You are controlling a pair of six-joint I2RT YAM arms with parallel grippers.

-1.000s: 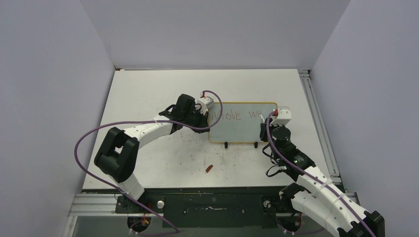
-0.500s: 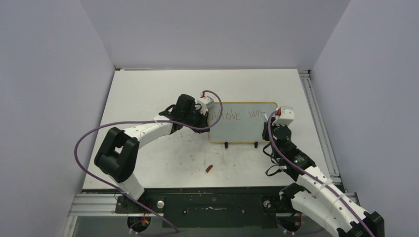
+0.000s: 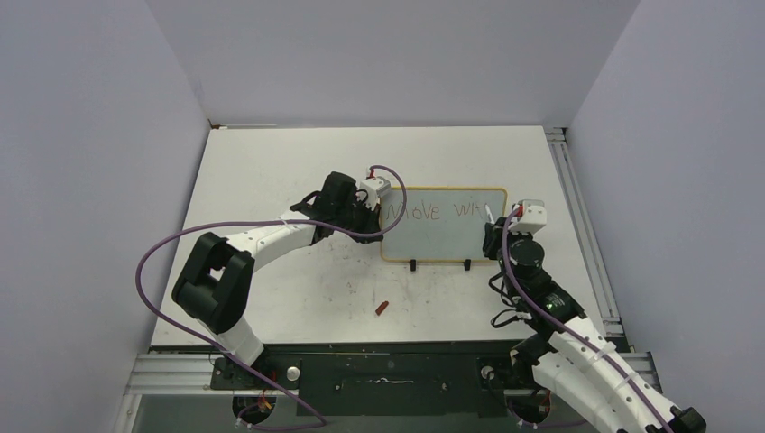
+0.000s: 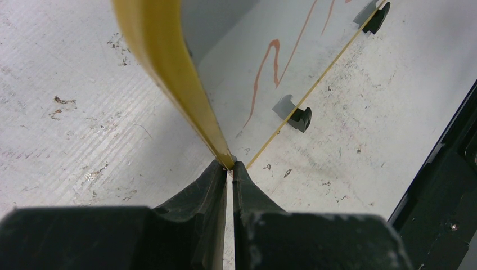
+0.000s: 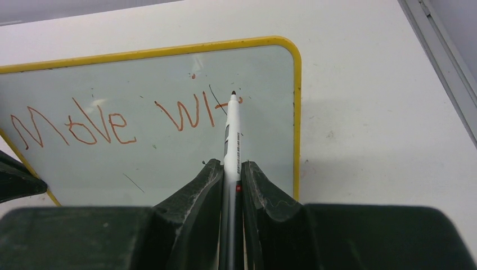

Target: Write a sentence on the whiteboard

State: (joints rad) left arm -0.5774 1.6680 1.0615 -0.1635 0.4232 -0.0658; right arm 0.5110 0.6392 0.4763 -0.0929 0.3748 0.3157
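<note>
I am pinching my left gripper (image 4: 229,167) nearly closed on the left edge of the small rectangular whiteboard (image 3: 442,239) with the thin yellow frame, which is sitting mid-way across the white table (image 3: 298,162). My right gripper (image 5: 230,164) is squeezing a slim white marker pen (image 5: 232,132), its dark tip at the last stroke of the reddish-brown handwritten lettering (image 5: 79,126), reading "Move Wit".

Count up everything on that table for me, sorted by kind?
Robot arms: 2
Whiteboard: 1
Marker pen: 1
Small loose red piece: 1
Total: 5
</note>
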